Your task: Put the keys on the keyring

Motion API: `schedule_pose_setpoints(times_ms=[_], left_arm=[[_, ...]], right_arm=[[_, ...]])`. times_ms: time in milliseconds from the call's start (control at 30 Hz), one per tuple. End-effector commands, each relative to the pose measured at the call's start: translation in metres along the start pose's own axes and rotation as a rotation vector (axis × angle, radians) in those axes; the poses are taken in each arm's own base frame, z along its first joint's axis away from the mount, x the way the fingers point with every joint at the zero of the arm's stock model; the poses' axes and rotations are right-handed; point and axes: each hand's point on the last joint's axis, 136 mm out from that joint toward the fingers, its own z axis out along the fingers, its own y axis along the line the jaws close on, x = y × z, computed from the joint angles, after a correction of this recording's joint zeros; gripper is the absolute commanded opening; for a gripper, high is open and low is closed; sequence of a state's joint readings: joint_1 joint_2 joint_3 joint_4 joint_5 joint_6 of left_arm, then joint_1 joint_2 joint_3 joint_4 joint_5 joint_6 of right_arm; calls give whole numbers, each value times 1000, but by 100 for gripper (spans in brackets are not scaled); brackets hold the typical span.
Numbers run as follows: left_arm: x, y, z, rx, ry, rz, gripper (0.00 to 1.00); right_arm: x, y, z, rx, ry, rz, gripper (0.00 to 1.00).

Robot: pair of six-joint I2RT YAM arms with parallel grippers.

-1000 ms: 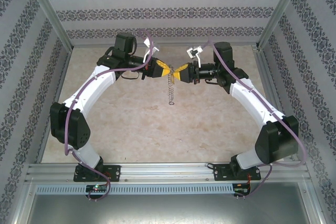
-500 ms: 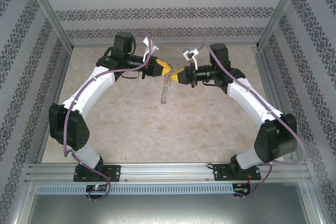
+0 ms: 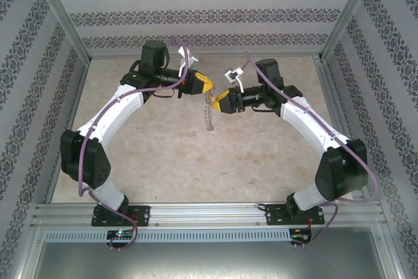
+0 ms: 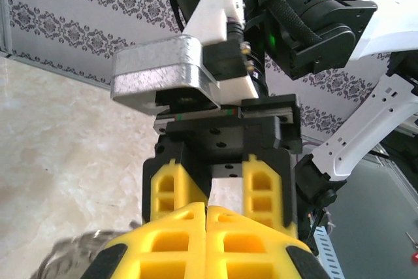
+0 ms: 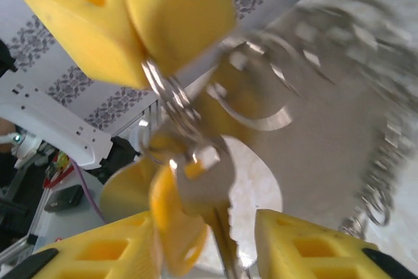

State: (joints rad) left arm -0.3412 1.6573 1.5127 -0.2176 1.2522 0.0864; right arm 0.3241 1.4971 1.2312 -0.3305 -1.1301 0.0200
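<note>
Our left hand (image 3: pixel 204 85) pinches the keyring (image 3: pixel 208 113) tight; our right hand (image 3: pixel 220 101) stands parted around the dangling key (image 5: pixel 202 187).

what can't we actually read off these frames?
Right wrist: the key has its blade cut off by the bottom edge; the keyring fringe is motion-blurred; whether the key is threaded on it, cannot tell.
Top external: key too small; keyring a thin streak.
Left wrist: the left gripper hides its own pinch; keyring a blur, lower left, cut by the edge.
</note>
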Motion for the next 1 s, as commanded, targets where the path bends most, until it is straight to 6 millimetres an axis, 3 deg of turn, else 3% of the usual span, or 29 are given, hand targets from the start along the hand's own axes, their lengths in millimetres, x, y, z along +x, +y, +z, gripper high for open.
schedule_pose_setpoints(times_ms=[0,200,333,967], left_arm=[[-23,-18,-4,14,-43,95,0],[-22,-18,-4,14,-46,95,0],[-22,-18,-4,12,-48,95,0],[-24,-21,-5,17,-57,96,0]], right_arm=[[-14,14,-24,40,-63,-65,36],[-47,19,-35,89,-160,-125,33],[-59,18,-34,98,-178,-142,33],[-69,20,-7,40,-185,-155,30]])
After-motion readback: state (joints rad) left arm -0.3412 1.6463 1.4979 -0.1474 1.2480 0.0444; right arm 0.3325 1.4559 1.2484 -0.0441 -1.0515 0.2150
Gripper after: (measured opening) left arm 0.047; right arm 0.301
